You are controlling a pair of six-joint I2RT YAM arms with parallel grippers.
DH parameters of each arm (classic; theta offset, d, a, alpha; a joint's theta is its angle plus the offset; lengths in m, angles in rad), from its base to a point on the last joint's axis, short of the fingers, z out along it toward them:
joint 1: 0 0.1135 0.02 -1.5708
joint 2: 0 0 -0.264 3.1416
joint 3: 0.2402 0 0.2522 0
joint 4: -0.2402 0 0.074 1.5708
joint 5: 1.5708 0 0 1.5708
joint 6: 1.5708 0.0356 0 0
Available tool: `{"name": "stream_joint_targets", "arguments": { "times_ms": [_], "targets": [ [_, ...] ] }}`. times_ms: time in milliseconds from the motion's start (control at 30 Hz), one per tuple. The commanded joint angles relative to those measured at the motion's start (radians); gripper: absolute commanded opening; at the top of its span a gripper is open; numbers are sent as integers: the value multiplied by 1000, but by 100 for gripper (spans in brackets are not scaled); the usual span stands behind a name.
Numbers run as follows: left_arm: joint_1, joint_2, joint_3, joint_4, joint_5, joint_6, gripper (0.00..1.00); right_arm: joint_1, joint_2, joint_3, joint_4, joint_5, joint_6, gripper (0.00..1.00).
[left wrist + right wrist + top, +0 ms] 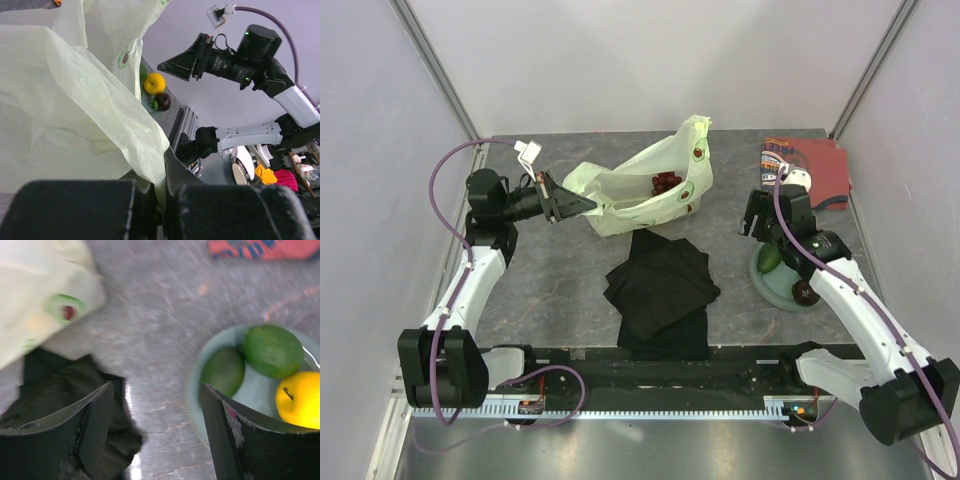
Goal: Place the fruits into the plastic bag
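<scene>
The pale yellow-green plastic bag (640, 185) lies at the back of the table, with a dark red grape bunch (665, 182) inside its mouth. My left gripper (582, 205) is shut on the bag's left edge (65, 100), and the film is pinched between its fingers (162, 200). My right gripper (157, 405) is open and empty, hovering just left of the grey-green plate (257, 390). On the plate lie two green fruits (223, 372) (273, 351) and a yellow fruit (300, 399). A dark maroon round fruit (162, 102) shows beside the yellow one (154, 83) in the left wrist view.
A folded black cloth (660, 285) lies in front of the bag, between the arms. A red-orange patterned cloth (810, 165) sits in the back right corner. The plate (785, 288) is under my right arm (840, 280). Walls close in the left, right and back.
</scene>
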Motion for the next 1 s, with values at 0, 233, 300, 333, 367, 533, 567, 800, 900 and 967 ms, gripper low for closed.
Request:
{"name": "stream_joint_targets", "arguments": {
  "times_ms": [0,233,300,333,367,533,567,800,900,967],
  "targets": [
    [2,-19,22,8,-4,45,2,-75,49,-71,36,-10,20,78],
    [0,-17,20,8,-4,43,1,-176,130,-148,72,-10,64,80],
    [0,-16,20,6,-4,45,2,-200,158,-160,82,-8,81,81],
    [0,-16,22,6,-4,45,2,-207,166,-172,86,-8,87,81],
    [0,-17,22,6,-2,45,1,-217,179,-180,100,-8,89,82],
    [0,-16,22,3,-5,46,2,-242,216,-220,154,-13,115,82],
    [0,-17,20,2,-5,46,2,-248,230,-223,169,-14,118,82],
    [0,-16,23,0,-5,48,2,-273,273,-257,230,-34,136,81],
    [2,-14,23,-1,-5,51,2,-274,291,-263,249,-41,141,79],
    [0,-14,23,-3,-7,49,2,-277,298,-270,260,-41,141,77]
  ]
}}
